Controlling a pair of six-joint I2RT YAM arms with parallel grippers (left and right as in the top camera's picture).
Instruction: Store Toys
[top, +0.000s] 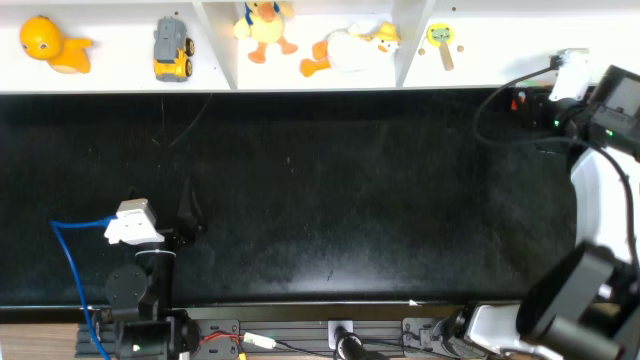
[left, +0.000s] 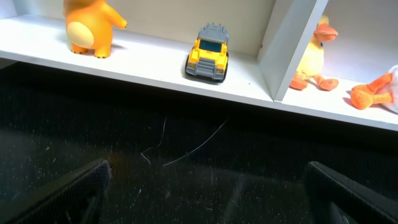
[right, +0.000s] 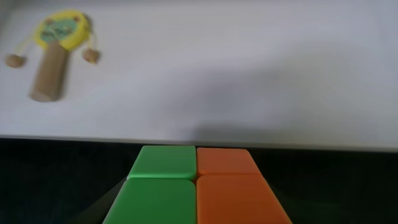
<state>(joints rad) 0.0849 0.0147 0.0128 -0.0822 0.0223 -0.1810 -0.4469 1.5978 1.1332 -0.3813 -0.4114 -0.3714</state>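
Observation:
A cube with green and orange tiles (right: 196, 186) sits between my right gripper's fingers at the edge of the white shelf (right: 249, 81); the right gripper (right: 196, 214) is shut on it. From above, that gripper (top: 528, 100) is at the far right, just in front of the shelf's rightmost bay. A small yellow rattle drum with a wooden handle (right: 53, 53) lies in that bay. My left gripper (left: 211, 186) is open and empty over the black mat (left: 186, 155), low at the left (top: 190, 215).
The other shelf bays hold an orange dinosaur toy (top: 50, 45), a yellow toy truck (top: 172, 50), a yellow plush duck (top: 265, 28) and a white plush duck (top: 350, 48). White dividers (left: 289, 46) separate the bays. A blue cable (top: 70, 255) loops by the left arm.

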